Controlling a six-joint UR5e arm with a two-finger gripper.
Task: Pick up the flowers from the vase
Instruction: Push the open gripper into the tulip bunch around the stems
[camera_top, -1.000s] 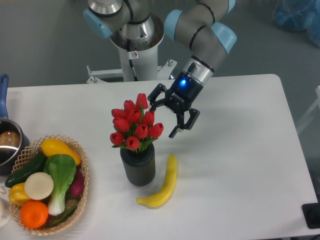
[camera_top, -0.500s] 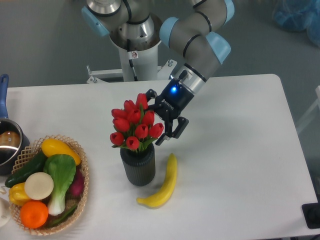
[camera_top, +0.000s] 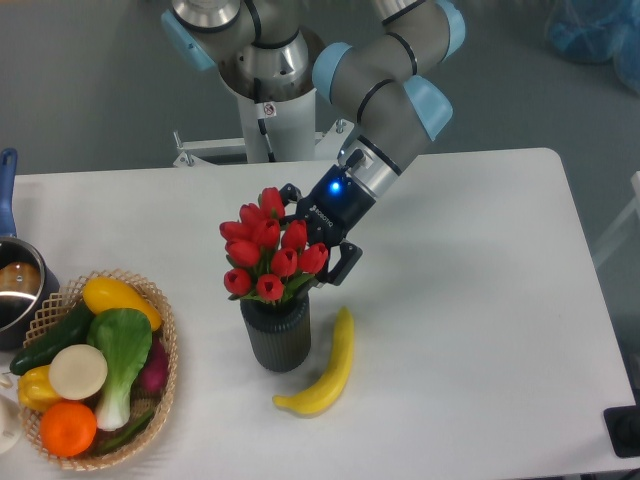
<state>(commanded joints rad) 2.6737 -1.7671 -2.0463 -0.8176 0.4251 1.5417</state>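
Red tulips: the flowers (camera_top: 267, 248) stand in the vase (camera_top: 276, 331), heads bunched above its mouth, now tipped slightly away from the arm.
Vase: dark ribbed cylinder on the white worktop (camera_top: 480, 300), banana (camera_top: 325, 368) just beside it.
Gripper: the gripper (camera_top: 318, 240) has closed in on the bunch over the last second, fingers apart, one behind the blooms and one at their near side.
Contact: touching the heads; not yet clamped.
Meaning: approach still going on; closing and lifting remain, by my judgement.
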